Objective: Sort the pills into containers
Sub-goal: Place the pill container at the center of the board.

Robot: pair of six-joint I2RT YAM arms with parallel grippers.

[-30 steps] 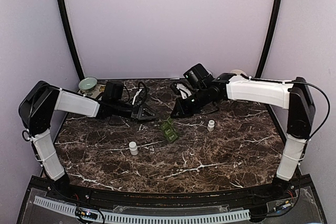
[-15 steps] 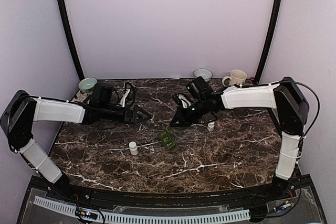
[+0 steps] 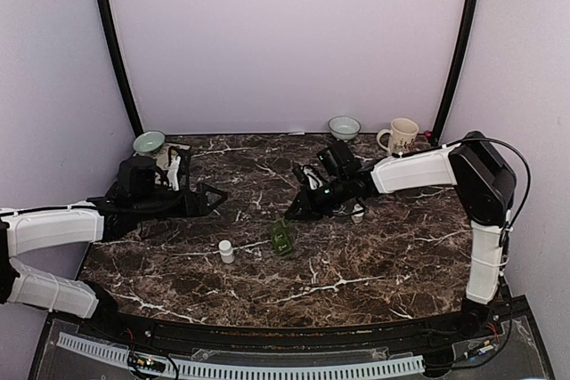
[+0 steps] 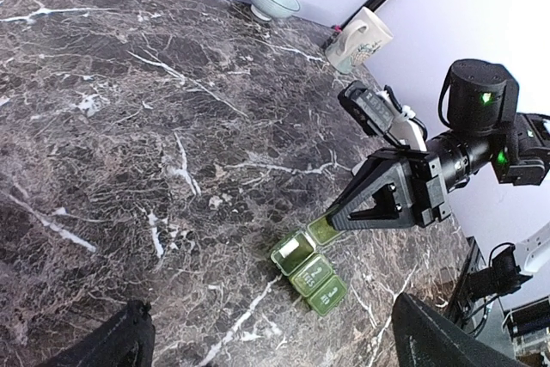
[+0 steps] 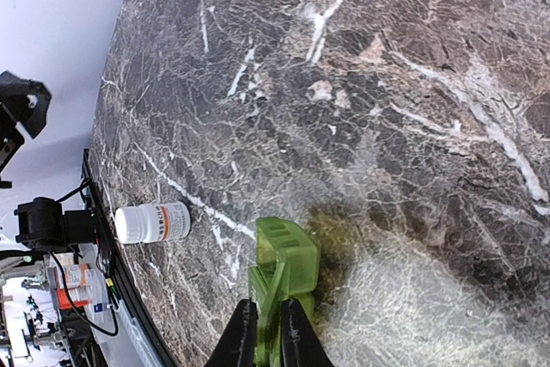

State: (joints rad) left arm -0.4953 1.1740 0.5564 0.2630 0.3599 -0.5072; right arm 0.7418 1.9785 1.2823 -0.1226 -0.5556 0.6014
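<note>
Green pill box (image 5: 282,257) was pinched at its far end by the right hand (image 5: 268,337), whose fingers were mostly cut off by the frame; the left hand (image 4: 271,302) stood spread, well short of it.

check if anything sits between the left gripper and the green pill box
Nothing visible does: only bare marble table lies between the left gripper and the green pill box. The right gripper pinches the box's far end.

containers (image 5: 284,268): near end cut off at the right wrist view's bottom edge, partly hidden by the fingers (image 5: 245,337) of the right gripper (image 5: 268,305)
left gripper (image 3: 216,195) fingers (image 4: 112,345): blurred, cropped at the bottom edge
white bottle (image 3: 357,216): partly behind the right arm (image 3: 419,169)
</note>
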